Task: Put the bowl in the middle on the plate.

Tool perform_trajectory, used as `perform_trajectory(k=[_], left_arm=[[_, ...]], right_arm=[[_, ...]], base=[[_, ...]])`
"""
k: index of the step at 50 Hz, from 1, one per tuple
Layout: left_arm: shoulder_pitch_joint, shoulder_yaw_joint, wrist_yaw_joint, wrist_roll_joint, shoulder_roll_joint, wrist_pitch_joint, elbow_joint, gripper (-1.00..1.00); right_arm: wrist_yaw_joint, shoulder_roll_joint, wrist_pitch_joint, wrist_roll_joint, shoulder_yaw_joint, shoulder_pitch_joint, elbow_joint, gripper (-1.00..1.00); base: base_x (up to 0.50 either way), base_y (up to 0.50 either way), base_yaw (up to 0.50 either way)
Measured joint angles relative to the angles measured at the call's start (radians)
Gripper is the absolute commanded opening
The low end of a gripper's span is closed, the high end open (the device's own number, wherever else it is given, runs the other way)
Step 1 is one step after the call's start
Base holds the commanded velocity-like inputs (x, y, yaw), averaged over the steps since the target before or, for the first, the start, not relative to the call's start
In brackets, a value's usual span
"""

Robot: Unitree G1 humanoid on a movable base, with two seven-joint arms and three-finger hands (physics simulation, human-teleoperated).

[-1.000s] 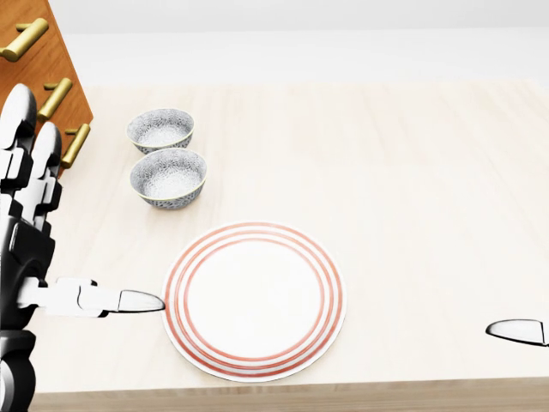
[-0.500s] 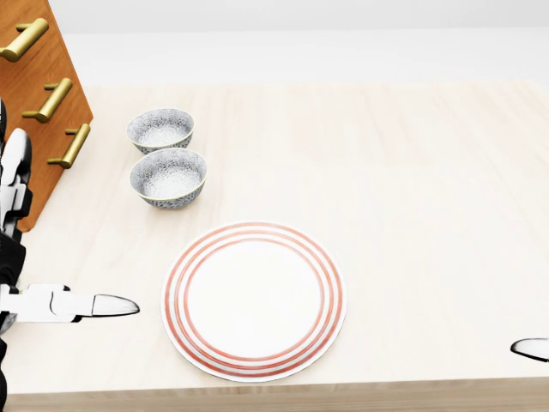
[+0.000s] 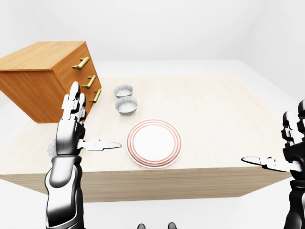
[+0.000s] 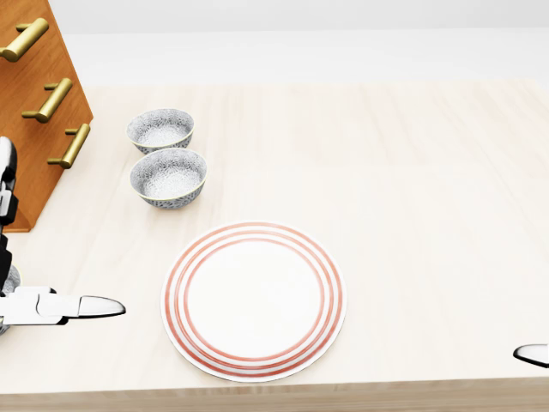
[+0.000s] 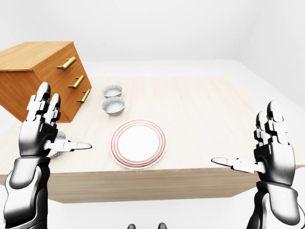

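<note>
Hands released, empty
Left hand (image 3: 70, 135), right hand (image 5: 274, 155) spread; middle bowl (image 4: 168, 178) sits just beside far bowl (image 4: 160, 130), so a reach could knock the neighbour.

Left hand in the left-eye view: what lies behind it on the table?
Beside the left hand a grey rim peeks out, probably a third bowl. The hand covers most of it, so its inside cannot be seen.
</note>
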Motion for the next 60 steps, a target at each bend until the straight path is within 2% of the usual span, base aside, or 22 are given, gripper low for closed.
perform_trajectory(k=[47,60], left_arm=[[-0.035,-0.011,0.005,0.002,0.013,0.000,0.016,1.00],[-0.034,-0.015,0.004,0.004,0.011,0.000,0.016,1.00]], right_arm=[[0.031,0.010,0.000,-0.029,0.023,0.023,0.077,1.00],[0.060,0.014,0.000,-0.013,0.018,0.029,0.067,1.00]], base=[[0.00,0.00,0.00],[0.30,0.00,0.00]])
